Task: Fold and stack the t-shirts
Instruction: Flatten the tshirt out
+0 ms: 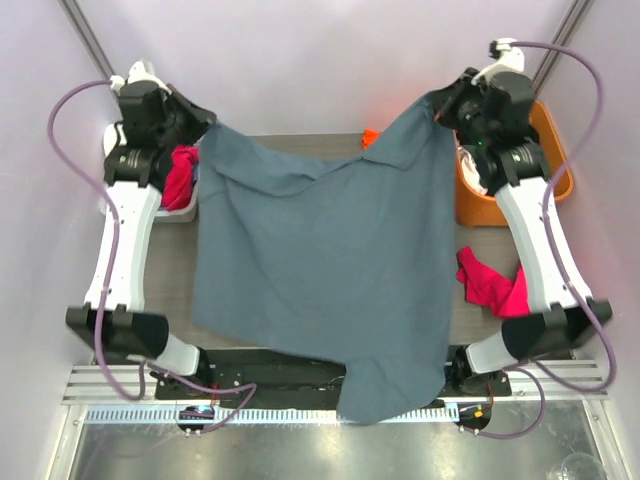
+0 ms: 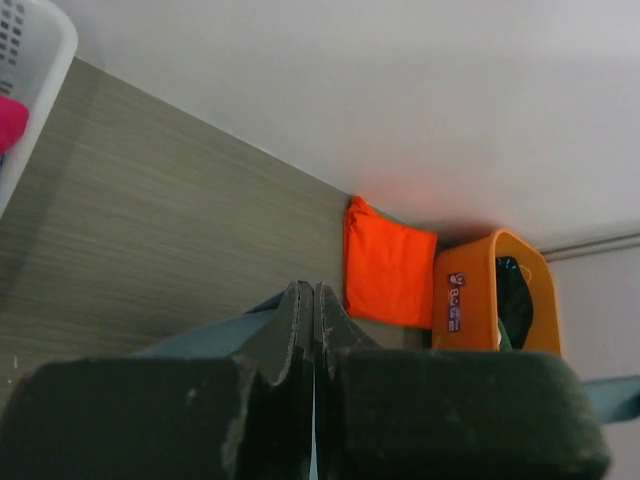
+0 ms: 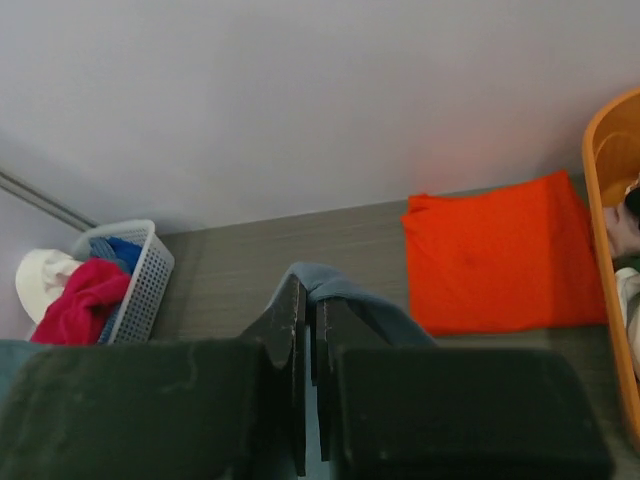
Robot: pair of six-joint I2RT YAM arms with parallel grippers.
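Slate cotton fills most of the overhead view: the blue-grey t-shirt (image 1: 320, 260) is stretched wide between the two arms, held up by its far corners. Its body slopes away from the orange tub (image 1: 555, 150) towards the arm bases, and its lowest flap hangs past the near edge of the table (image 1: 172, 270).

The right gripper (image 3: 308, 290) is just beside the tub, on the side facing the middle of the table. Its fingers (image 3: 285, 320) are pressed together with only a thin slit between them. A fold of the blue-grey fabric is pinched there and curls over the tip.

The left gripper (image 2: 307, 292) is well apart from the tub, across the full width of the shirt. Its jaws are likewise squeezed together, with blue-grey cloth showing at either side of the tips, so it is clamped on the other corner.

The orange t-shirt (image 3: 495, 255) lies folded flat on the table, just beside the tub and against the back wall. In the overhead view the raised shirt hides all but a sliver of it.

A pink cloth (image 1: 490, 285) lies crumpled on the table nearer the arm bases than the tub, close to the right arm. A white basket (image 3: 140, 280) holding a red cloth (image 3: 80, 300) is on the side of the table opposite the tub, by the left arm.
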